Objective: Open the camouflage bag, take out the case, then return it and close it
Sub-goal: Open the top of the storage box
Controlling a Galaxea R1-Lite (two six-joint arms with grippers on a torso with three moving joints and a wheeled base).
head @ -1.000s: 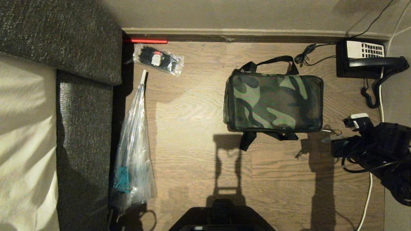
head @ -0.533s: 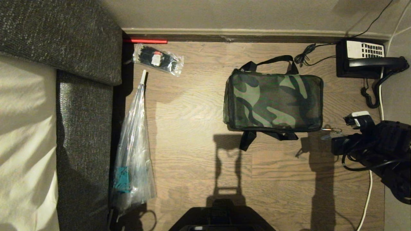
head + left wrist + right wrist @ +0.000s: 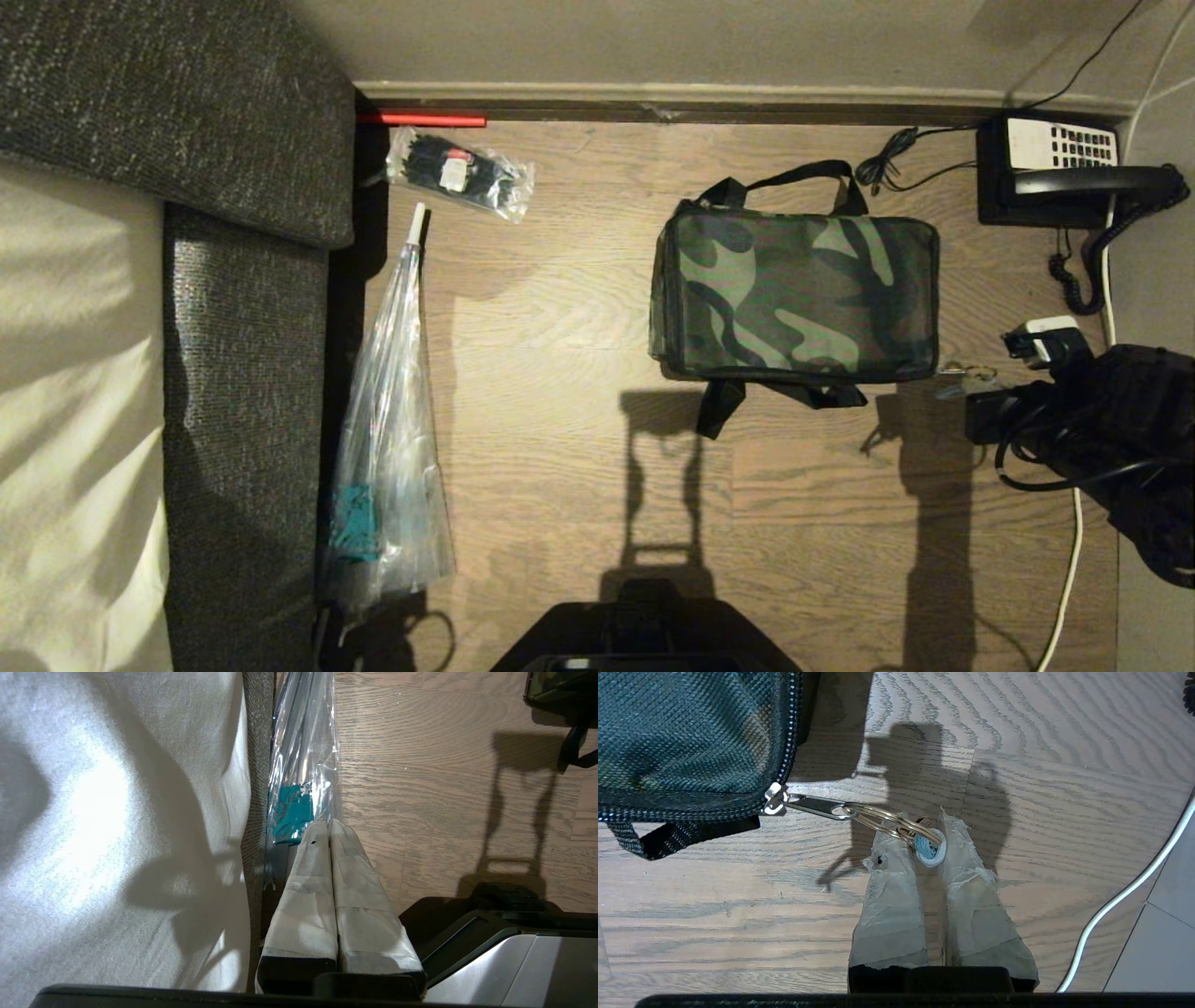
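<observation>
Here the camouflage bag (image 3: 795, 294) lies on the wooden floor (image 3: 560, 308), lid up and zipped all round, with the telephone (image 3: 1060, 173) just beyond its far right corner and a clear wrapped umbrella (image 3: 387, 448) well off to its left against the sofa (image 3: 243, 392). The case is not visible; presumably it is inside the bag.

At the bag's near right corner the right gripper (image 3: 920, 847) has its taped fingers (image 3: 887, 891) pinched on the light blue loop (image 3: 928, 848), which hangs from a metal ring (image 3: 882, 819) on the zip pull (image 3: 808, 805). The pull stretches straight out from the slider at the corner.

The bag looks soft and light, so it may slide or buckle when the zip is drawn; the pull should probably run along the teeth, not away from the bag. The loop is small and thin, a hold that could slip free. The rigid case would likely be best taken by its top bar.

The left gripper (image 3: 328, 826) hangs parked beside the umbrella, fingers pressed together and empty.
</observation>
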